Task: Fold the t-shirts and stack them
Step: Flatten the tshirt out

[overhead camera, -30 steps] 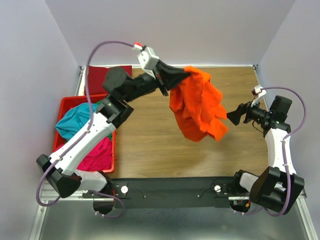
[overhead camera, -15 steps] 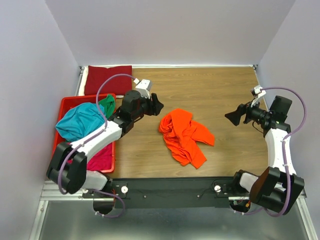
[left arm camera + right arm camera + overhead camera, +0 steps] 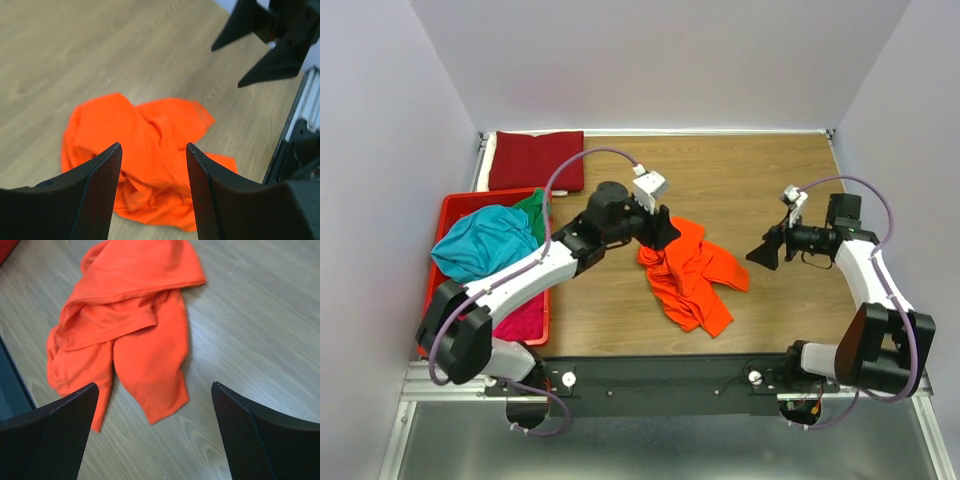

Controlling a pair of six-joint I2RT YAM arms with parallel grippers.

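A bright orange t-shirt (image 3: 692, 275) lies crumpled on the wooden table near the middle. My left gripper (image 3: 665, 232) hovers over its upper left edge, open, with nothing between the fingers; in the left wrist view the orange cloth (image 3: 125, 125) lies below the left gripper (image 3: 154, 146). My right gripper (image 3: 763, 252) stands wide open just right of the shirt, pointing at it. In the right wrist view the shirt (image 3: 130, 315) lies spread ahead of the right gripper (image 3: 154, 385). A dark red t-shirt (image 3: 535, 160) lies folded flat at the back left.
A red plastic crate (image 3: 460, 200) stands at the left edge, holding a teal tee (image 3: 485, 240), a green one (image 3: 532, 210) and a magenta one (image 3: 520, 315). Bare wood shows behind and to the right of the orange shirt. Walls close in on three sides.
The left gripper let go of the raised orange shirt, which dropped onto the table in a heap. The left arm then came over it. The right gripper moved left toward the shirt.
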